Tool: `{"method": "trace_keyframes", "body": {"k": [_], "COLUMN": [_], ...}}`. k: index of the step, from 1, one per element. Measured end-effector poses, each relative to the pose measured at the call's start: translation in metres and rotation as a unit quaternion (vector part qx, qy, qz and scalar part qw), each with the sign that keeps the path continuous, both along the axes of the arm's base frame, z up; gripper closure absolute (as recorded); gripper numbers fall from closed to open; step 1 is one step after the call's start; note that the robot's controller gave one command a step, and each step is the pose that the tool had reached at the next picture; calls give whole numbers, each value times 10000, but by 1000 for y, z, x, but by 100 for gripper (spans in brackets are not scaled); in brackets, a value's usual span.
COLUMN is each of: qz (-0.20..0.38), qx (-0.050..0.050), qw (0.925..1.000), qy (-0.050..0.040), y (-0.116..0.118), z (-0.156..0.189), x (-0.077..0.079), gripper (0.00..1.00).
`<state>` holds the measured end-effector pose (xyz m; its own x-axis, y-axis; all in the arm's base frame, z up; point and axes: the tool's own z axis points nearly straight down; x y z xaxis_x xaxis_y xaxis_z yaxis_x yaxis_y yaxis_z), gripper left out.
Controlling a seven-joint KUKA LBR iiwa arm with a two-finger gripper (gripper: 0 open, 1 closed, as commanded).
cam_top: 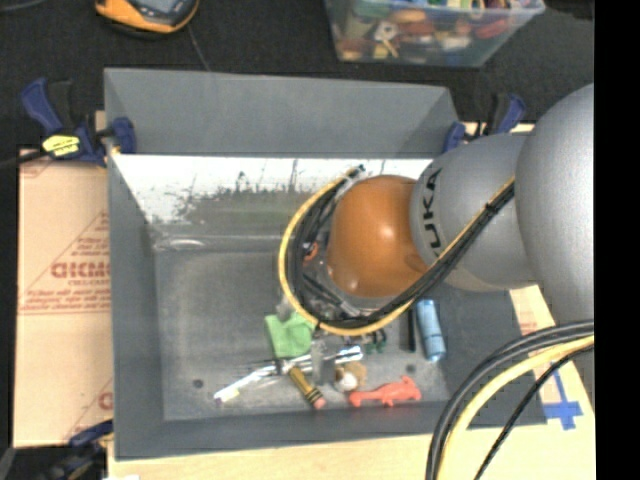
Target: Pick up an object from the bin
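Camera view: the grey metal bin (140, 268) has a scuffed, pale-streaked floor and dark scratch marks along its back wall. It stands on light-brown cardboard over a black worktop (250, 28), where a clear plastic tub of coloured toys (430, 18) and an orange-and-black handheld device (148, 3) lie behind it. The arm's orange dome-shaped cover (370, 233) hangs over the bin's centre-right. Below it the tool (332, 355) is low over a small heap, and I cannot tell whether it is open or closed. A crumpled green piece (289, 334) lies just left of it, a red plastic piece (385, 393) and a blue cylinder (430, 328) to its right.
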<state>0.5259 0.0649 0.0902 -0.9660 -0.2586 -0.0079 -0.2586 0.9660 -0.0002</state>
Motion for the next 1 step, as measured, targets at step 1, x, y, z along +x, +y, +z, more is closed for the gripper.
{"method": "trace_keyframes", "body": {"k": [1], "qz": [169], "qx": [-18], "qw": [9998], "qy": [-54], "y": [-37], "z": [8], "x": [-10], "gripper": [0]}}
